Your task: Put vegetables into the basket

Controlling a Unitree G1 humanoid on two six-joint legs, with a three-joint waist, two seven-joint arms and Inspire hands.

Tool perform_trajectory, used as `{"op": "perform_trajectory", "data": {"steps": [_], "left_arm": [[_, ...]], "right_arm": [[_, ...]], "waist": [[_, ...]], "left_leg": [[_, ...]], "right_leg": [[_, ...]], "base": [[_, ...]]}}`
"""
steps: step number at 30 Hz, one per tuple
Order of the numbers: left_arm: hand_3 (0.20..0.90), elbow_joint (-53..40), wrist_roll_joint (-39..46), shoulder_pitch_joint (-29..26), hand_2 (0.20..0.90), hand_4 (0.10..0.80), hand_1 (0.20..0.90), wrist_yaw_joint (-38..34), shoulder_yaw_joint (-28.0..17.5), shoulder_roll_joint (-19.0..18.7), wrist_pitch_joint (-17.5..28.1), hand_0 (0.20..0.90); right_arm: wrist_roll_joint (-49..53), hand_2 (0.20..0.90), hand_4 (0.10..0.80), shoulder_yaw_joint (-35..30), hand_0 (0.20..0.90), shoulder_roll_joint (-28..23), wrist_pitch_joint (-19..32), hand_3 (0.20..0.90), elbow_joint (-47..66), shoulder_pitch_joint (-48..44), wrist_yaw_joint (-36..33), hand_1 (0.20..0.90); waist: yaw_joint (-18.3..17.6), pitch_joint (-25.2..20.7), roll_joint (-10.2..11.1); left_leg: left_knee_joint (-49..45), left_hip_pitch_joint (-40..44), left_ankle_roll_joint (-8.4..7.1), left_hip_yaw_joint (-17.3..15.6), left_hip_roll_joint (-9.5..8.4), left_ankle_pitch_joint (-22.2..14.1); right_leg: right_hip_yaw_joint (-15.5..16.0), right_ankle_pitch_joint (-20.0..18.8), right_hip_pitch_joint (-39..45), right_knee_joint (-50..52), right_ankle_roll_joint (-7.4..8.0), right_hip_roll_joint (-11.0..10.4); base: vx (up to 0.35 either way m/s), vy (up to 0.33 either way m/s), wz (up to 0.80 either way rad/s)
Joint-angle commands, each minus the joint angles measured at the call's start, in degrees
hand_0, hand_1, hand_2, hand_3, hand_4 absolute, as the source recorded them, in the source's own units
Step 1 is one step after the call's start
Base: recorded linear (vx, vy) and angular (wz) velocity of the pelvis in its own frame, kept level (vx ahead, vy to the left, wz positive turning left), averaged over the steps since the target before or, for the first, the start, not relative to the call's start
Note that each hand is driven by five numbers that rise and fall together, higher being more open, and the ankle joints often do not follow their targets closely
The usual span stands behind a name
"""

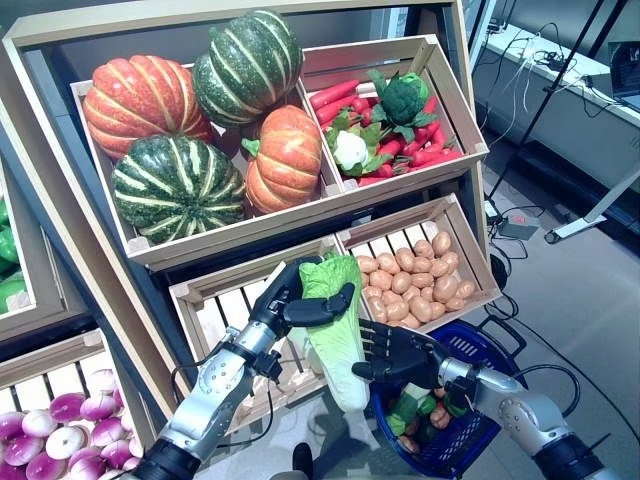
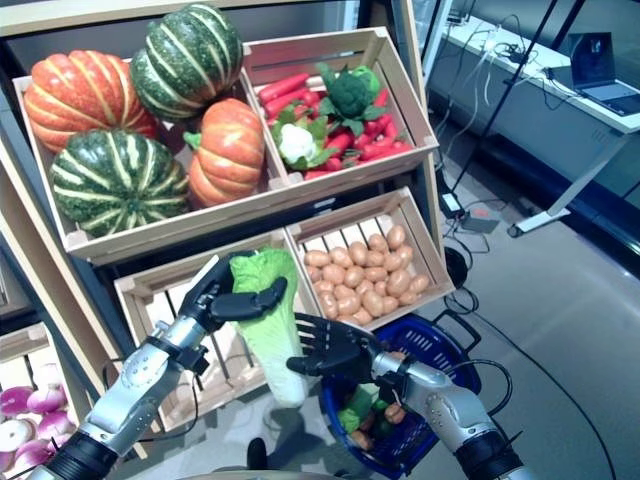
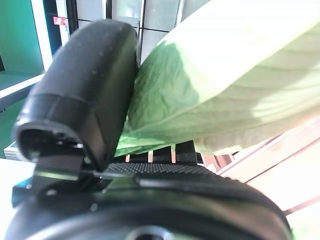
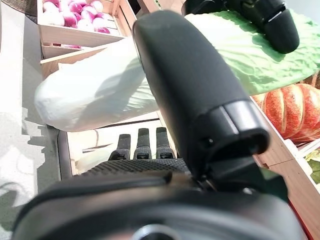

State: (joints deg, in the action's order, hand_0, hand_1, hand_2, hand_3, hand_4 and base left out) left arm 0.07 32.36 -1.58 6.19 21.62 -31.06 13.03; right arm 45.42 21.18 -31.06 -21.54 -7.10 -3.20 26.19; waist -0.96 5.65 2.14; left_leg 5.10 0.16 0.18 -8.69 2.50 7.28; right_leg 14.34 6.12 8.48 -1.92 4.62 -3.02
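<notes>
A long napa cabbage [image 1: 336,335] with a green leafy top and a white stem hangs upright in front of the lower, nearly empty crate [image 1: 225,310]. My left hand [image 1: 288,302] is shut on its leafy top, thumb [image 3: 85,100] pressed across the leaves [image 3: 225,75]. To the right of the cabbage's lower half, my right hand [image 1: 397,356] is open with its fingers spread. Its thumb [image 4: 195,90] lies against the white stem [image 4: 95,95]. The blue basket [image 1: 487,345] sits on the floor below the right hand and holds a few vegetables [image 1: 412,405].
The wooden shelf holds crates of pumpkins [image 1: 180,185], red carrots with broccoli and cauliflower [image 1: 385,125], and potatoes [image 1: 415,275]. Purple-white turnips [image 1: 55,425] fill a crate at the lower left. A desk [image 1: 560,90] stands at the right.
</notes>
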Motion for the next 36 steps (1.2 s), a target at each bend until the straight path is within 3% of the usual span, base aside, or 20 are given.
{"op": "perform_trajectory", "data": {"steps": [1,18,19,20,21,36], "left_arm": [[0.300,-5.7,3.6,-6.9,0.300,0.400,0.300,2.3,-2.1,2.2,6.4,0.300],[0.300,-6.2,6.6,-7.7,0.300,0.400,0.300,8.0,1.2,2.8,5.6,0.300],[0.300,-6.4,6.7,-7.7,0.300,0.400,0.300,8.1,1.3,2.8,5.5,0.300],[0.300,-6.3,7.2,-7.7,0.300,0.400,0.300,8.3,1.5,2.9,5.3,0.300],[0.300,-6.3,7.3,-7.8,0.300,0.400,0.300,8.3,1.6,3.0,5.3,0.300],[0.300,-7.1,7.4,-7.0,0.300,0.400,0.300,8.3,0.8,3.3,5.8,0.300]], "right_arm": [[0.3,0.900,0.800,2.8,0.900,0.4,-1.3,0.900,0.9,-4.5,7.7,0.900],[-5.8,0.900,0.800,9.0,0.900,1.0,-6.3,0.900,-2.5,-5.2,18.2,0.900],[-5.8,0.780,0.720,9.2,0.780,1.0,-6.4,0.780,-2.6,-5.3,18.3,0.780],[-5.5,0.375,0.450,9.4,0.375,1.0,-6.4,0.375,-2.7,-5.3,18.0,0.375],[-5.2,0.300,0.400,9.6,0.300,1.1,-6.3,0.300,-2.9,-5.3,17.8,0.300],[2.6,0.300,0.400,6.7,0.300,3.9,-4.1,0.300,-4.8,-2.5,8.4,0.300]], "waist": [[0.9,-3.3,0.9],[1.4,-3.5,1.1],[1.5,-3.5,1.1],[1.5,-3.5,1.1],[1.5,-3.5,1.1],[1.1,-3.3,0.6]], "left_leg": [[-0.1,5.1,-2.59,-0.3,1.63,-8.2],[-0.1,5.1,-2.75,0.4,1.63,-8.0],[-0.1,5.1,-2.76,0.4,1.64,-8.0],[-0.1,5.1,-2.79,0.5,1.65,-8.0],[-0.1,5.1,-2.78,0.5,1.63,-8.0],[-0.1,5.4,-2.62,0.6,1.44,-8.1]], "right_leg": [[-2.0,-7.2,-3.0,-3.1,1.79,-2.4],[-2.0,-7.0,-2.7,-3.1,1.56,-2.3],[-2.0,-7.0,-2.7,-3.1,1.55,-2.3],[-2.0,-7.0,-2.7,-3.1,1.56,-2.4],[-2.0,-7.0,-2.7,-3.1,1.54,-2.3],[-2.4,-6.9,-2.5,-2.9,1.51,-2.3]], "base": [[0.000,0.000,0.00],[0.000,0.000,0.00],[0.000,0.000,0.00],[0.000,0.000,0.00],[0.000,0.000,0.00],[0.000,0.000,0.00]]}}
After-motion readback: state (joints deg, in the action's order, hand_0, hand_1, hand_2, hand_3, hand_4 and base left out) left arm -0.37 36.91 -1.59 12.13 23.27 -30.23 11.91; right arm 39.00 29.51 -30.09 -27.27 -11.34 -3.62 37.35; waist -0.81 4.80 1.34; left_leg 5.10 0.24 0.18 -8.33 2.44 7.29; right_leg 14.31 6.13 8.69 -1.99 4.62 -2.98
